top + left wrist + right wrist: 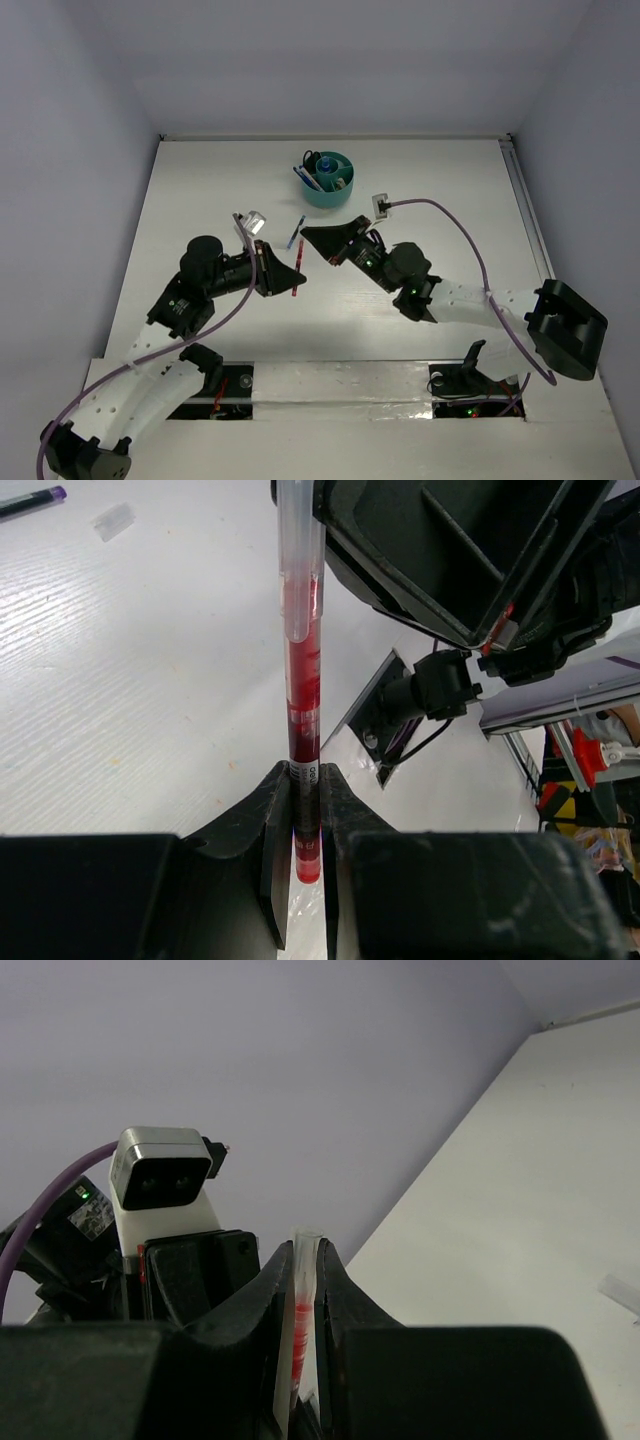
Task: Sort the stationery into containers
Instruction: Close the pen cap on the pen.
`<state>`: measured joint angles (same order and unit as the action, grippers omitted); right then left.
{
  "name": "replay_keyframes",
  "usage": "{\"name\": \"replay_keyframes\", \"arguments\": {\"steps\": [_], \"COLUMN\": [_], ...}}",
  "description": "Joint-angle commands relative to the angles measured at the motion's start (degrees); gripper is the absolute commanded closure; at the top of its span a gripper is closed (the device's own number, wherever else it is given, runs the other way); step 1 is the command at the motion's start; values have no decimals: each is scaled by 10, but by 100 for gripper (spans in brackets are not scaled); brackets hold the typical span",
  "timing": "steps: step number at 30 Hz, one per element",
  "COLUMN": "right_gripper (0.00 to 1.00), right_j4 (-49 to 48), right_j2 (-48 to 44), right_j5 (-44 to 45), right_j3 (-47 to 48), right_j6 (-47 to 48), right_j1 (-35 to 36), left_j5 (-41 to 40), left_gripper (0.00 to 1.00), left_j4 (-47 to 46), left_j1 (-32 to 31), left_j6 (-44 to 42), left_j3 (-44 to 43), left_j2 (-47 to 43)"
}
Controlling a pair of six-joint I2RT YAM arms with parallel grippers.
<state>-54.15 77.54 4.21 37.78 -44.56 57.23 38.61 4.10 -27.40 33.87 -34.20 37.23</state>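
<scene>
White table (pixel 200 200) boxed in by pale lilac walls (pixel 350 60). The red pen (pixel 303 680) bridges the two arms, apparently clear of the table. The left gripper (pixel 305 780) is clenched on its inked end and the right gripper (pixel 305 1260) is nipped on its clear end. The pen is judged light, stiff and smooth-barrelled. It is liable to pivot if pinched at a tip, so a mid-barrel hold suits it. Only the overhead view shows the teal cup (pixel 325 180) just past the right gripper's tip, with a blue pen (pixel 296 230) beside that tip. Only the wrist views show each grip.
</scene>
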Motion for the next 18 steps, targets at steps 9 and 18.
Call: {"name": "replay_keyframes", "arguments": {"steps": [9, 18], "right_gripper": [100, 100], "right_j4": [209, 203], "right_j2": [17, 17], "right_j5": [-120, -130], "right_j3": [-44, -51], "right_j6": [25, 24], "right_j1": [108, 108], "left_j5": [-151, -152], "left_gripper": [100, 100], "left_j4": [-252, -274], "left_j1": [22, 27], "left_j6": [-5, 4], "left_j3": [-90, -98], "left_j2": [16, 33]}}
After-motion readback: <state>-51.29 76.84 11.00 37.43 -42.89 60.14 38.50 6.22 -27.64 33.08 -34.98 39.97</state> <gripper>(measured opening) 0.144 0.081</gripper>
